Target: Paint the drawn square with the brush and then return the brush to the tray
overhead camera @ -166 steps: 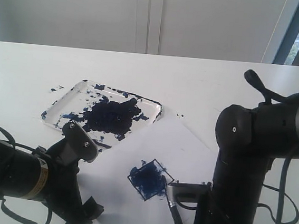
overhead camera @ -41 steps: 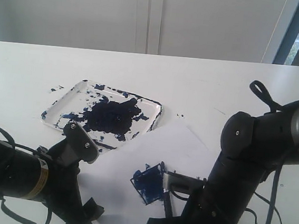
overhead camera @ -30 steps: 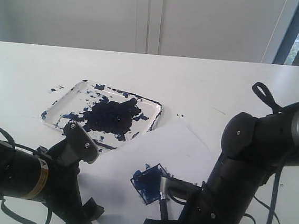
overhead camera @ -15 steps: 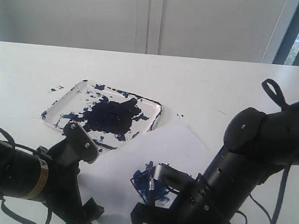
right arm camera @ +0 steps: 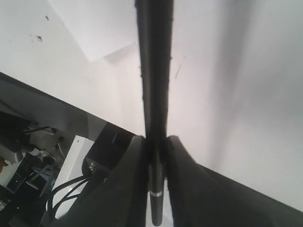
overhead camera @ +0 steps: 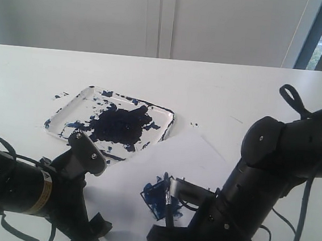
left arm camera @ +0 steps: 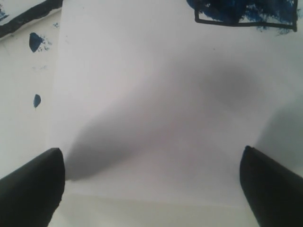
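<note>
Now the right hand (right arm camera: 155, 142) pinches the brush (right arm camera: 154, 71) tight, its tip at the drawn square (overhead camera: 152, 195) near the tray (overhead camera: 65, 108); a hard push could smear paint past the lines. Only the right wrist view shows that pinch, and the left wrist view shows the left hand (left arm camera: 151, 184) wide open, empty.

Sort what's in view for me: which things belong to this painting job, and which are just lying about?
In the job: the drawn square, partly painted blue; the brush, pinched in the right gripper; the tray; the paper sheet under the square.
Lying about: stray paint specks on the table; the left gripper, open and empty over the paper.
</note>
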Available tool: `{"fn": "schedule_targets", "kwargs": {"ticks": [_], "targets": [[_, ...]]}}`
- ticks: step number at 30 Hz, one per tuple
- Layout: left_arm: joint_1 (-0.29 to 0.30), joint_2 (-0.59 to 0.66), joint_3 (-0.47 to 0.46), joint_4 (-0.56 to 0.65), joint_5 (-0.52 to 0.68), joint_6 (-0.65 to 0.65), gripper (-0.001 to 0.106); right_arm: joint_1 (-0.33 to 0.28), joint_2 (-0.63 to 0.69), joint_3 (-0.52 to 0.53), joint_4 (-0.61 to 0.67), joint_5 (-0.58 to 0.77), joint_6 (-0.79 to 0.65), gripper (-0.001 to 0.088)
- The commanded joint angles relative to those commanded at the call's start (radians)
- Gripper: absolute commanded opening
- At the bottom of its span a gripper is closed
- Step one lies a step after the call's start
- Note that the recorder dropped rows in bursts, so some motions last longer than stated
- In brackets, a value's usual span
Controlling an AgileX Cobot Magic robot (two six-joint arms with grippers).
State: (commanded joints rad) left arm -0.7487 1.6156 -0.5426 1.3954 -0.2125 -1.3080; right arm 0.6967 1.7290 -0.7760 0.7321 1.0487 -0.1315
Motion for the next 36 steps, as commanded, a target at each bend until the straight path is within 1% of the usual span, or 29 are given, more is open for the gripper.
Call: {"fn": "schedule_targets", "kwargs": {"ticks": [2, 4, 8, 10, 13, 15, 20, 24, 28, 31, 34, 36], "targets": [[0.0, 0.0, 0.0, 0.0, 0.0, 0.0, 0.105, 0.0, 0.0, 0.0, -0.03, 0.0, 0.026, 0.0], [0.0, 0.0, 0.0, 0.0, 0.0, 0.0, 0.105, 0.0, 0.0, 0.016, -0.034, -0.005, 0.03, 0.0], [0.0, 0.0, 0.0, 0.0, 0.0, 0.0, 0.105, 0.0, 0.0, 0.059, -0.058, -0.027, 0.03, 0.0], [0.0, 0.0, 0.0, 0.0, 0.002, 0.003, 0.105, 0.0, -0.013, 0.069, -0.058, -0.062, 0.005, 0.0], [0.0, 0.0, 0.0, 0.0, 0.002, 0.006, 0.105, 0.0, -0.06, 0.069, -0.053, -0.145, -0.051, 0.0], [0.0, 0.0, 0.0, 0.0, 0.002, 0.006, 0.105, 0.0, -0.106, 0.069, -0.062, -0.202, -0.058, 0.0], [0.0, 0.0, 0.0, 0.0, 0.004, 0.006, 0.105, 0.0, -0.195, 0.069, -0.112, -0.28, -0.057, 0.0], [0.0, 0.0, -0.006, 0.0, 0.003, 0.006, 0.105, 0.0, -0.228, 0.069, -0.225, -0.353, -0.045, 0.0], [0.0, 0.0, -0.006, 0.0, 0.003, 0.006, 0.105, 0.0, -0.231, 0.069, -0.315, -0.407, -0.022, 0.0], [0.0, 0.0, -0.006, 0.0, 0.003, 0.006, 0.105, 0.0, -0.231, 0.069, -0.408, -0.445, 0.001, 0.0], [0.0, 0.0, -0.006, 0.0, 0.003, 0.006, 0.105, 0.0, -0.231, 0.069, -0.557, -0.471, 0.096, 0.0], [0.0, 0.0, -0.006, 0.0, 0.003, 0.006, 0.105, 0.0, -0.231, 0.069, -0.683, -0.479, 0.184, 0.0]]}}
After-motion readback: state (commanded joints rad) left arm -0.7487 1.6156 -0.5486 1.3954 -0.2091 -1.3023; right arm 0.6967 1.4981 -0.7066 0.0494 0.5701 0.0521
